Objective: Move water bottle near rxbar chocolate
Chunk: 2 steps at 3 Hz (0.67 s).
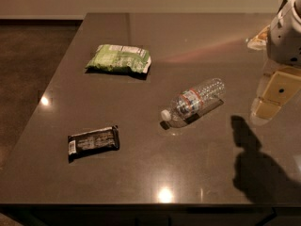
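The water bottle [194,101] lies on its side near the middle of the dark table [141,173], its white cap pointing to the front left. The rxbar chocolate [93,141] lies flat in its black wrapper at the front left, well apart from the bottle. My gripper [271,101] hangs at the right edge of the view, above the table and to the right of the bottle, holding nothing that I can see. Its shadow falls on the table in front of it.
A green snack bag [119,59] lies at the back left of the table. My gripper's other finger shows at the back right, partly behind my arm. The table's left and front edges drop off to the floor.
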### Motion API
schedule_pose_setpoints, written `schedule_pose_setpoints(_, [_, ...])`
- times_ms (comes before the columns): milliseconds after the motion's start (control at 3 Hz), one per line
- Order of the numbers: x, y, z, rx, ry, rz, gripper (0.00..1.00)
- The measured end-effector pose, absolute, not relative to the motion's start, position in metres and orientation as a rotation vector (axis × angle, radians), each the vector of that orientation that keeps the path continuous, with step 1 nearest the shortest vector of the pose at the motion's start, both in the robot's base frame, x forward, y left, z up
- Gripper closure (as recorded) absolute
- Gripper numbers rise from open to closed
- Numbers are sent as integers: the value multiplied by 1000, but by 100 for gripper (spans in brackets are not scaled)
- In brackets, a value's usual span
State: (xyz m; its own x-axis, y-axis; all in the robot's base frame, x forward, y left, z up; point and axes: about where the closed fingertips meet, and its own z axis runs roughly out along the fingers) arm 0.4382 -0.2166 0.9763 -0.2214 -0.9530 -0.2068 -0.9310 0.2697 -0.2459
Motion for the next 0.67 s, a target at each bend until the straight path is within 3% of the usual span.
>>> schedule_pose_setpoints(667, [451,-214,969,-1776,2217,-96,0])
